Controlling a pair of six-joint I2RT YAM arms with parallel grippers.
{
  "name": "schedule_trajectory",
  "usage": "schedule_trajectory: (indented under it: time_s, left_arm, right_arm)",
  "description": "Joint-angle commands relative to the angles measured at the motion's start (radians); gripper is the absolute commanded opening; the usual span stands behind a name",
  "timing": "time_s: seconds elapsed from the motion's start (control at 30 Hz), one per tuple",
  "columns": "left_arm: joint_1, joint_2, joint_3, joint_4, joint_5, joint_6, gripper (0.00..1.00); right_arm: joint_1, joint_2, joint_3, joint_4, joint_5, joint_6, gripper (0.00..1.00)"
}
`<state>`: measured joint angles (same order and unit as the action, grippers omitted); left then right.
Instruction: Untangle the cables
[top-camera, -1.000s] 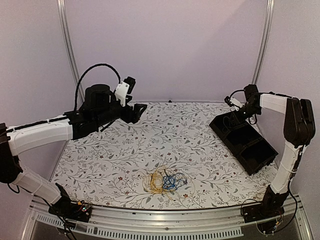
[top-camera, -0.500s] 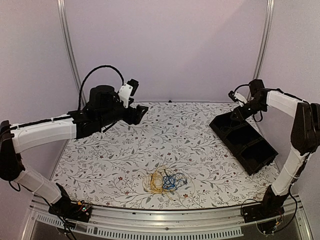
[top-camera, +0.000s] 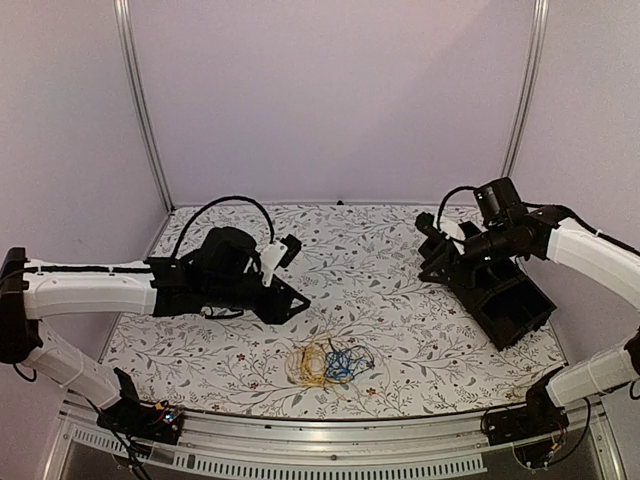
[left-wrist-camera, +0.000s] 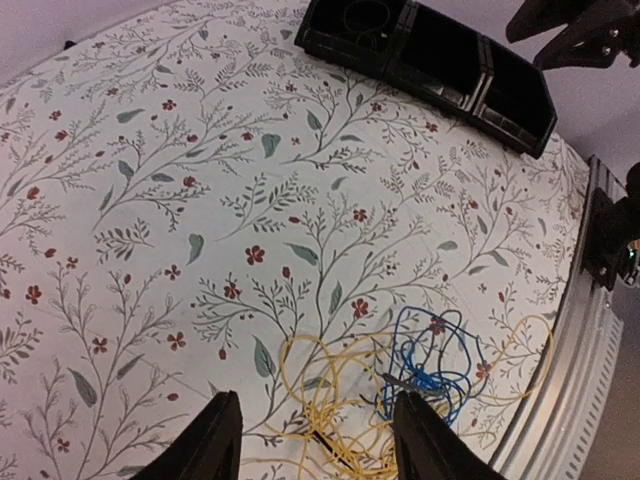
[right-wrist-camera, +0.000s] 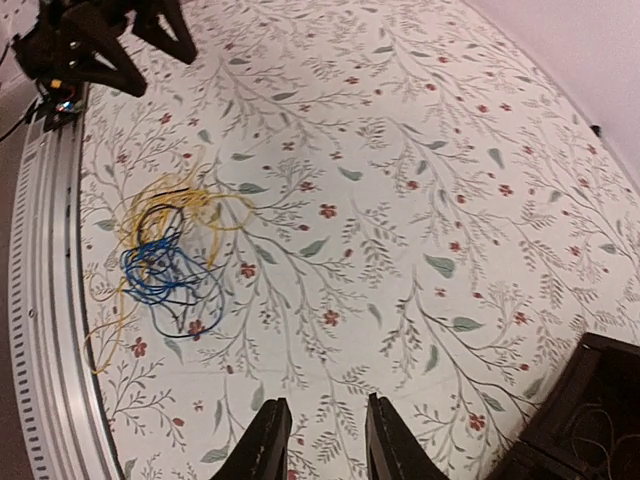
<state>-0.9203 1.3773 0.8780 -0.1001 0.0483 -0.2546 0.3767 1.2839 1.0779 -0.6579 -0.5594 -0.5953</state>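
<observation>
The cables (top-camera: 330, 362) lie in one small tangle near the table's front edge: yellow loops (left-wrist-camera: 325, 385) on the left and blue loops (left-wrist-camera: 435, 350) on the right, crossing in the middle. My left gripper (top-camera: 293, 303) hovers just behind and left of the tangle. In the left wrist view the left gripper (left-wrist-camera: 315, 410) is open and empty, its fingers framing the yellow strands from above. My right gripper (top-camera: 432, 250) hangs at the black bin's left end, far from the cables (right-wrist-camera: 160, 250). The right wrist view shows the right gripper (right-wrist-camera: 325, 410) open over bare cloth.
A black three-compartment bin (top-camera: 505, 295) sits at the right, tilted. The table carries a floral cloth (top-camera: 350, 260). A metal rail (top-camera: 300, 440) runs along the front edge, close to the tangle. Walls enclose the back and sides.
My left arm has dropped and come forward toward the tangle, its jaws narrowing. My right arm has swung left off the bin's far end, and its jaws have opened.
</observation>
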Motion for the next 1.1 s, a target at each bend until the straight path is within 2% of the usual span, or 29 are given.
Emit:
schedule_trajectory:
  time_s: [0.0, 0.2, 0.33, 0.57, 0.77, 0.93, 1.07]
  left_arm:
    - [-0.058, -0.055, -0.092, -0.032, 0.076, -0.186, 0.52]
    - [-0.061, -0.148, -0.259, 0.042, 0.034, -0.372, 0.54]
    - [-0.061, -0.185, -0.332, 0.153, 0.039, -0.433, 0.55]
    - [-0.066, -0.187, -0.396, 0.255, 0.077, -0.457, 0.54]
    - [-0.065, -0.170, -0.383, 0.243, 0.046, -0.439, 0.54]
    - [-0.066, -0.146, -0.379, 0.274, 0.071, -0.437, 0.54]
    - [-0.070, -0.134, -0.380, 0.292, 0.073, -0.436, 0.53]
  right_arm:
    - [0.214, 0.043, -0.042, 0.017, -0.054, -0.059, 0.31]
    - [0.437, 0.207, 0.043, 0.002, -0.066, -0.067, 0.35]
    - [0.512, 0.340, 0.139, -0.012, -0.067, -0.026, 0.37]
    - [0.527, 0.499, 0.218, -0.001, -0.128, 0.063, 0.39]
    - [0.531, 0.587, 0.277, -0.019, -0.182, 0.088, 0.40]
    - [0.530, 0.654, 0.319, -0.025, -0.152, 0.115, 0.36]
    - [0.531, 0.686, 0.341, -0.047, -0.190, 0.120, 0.33]
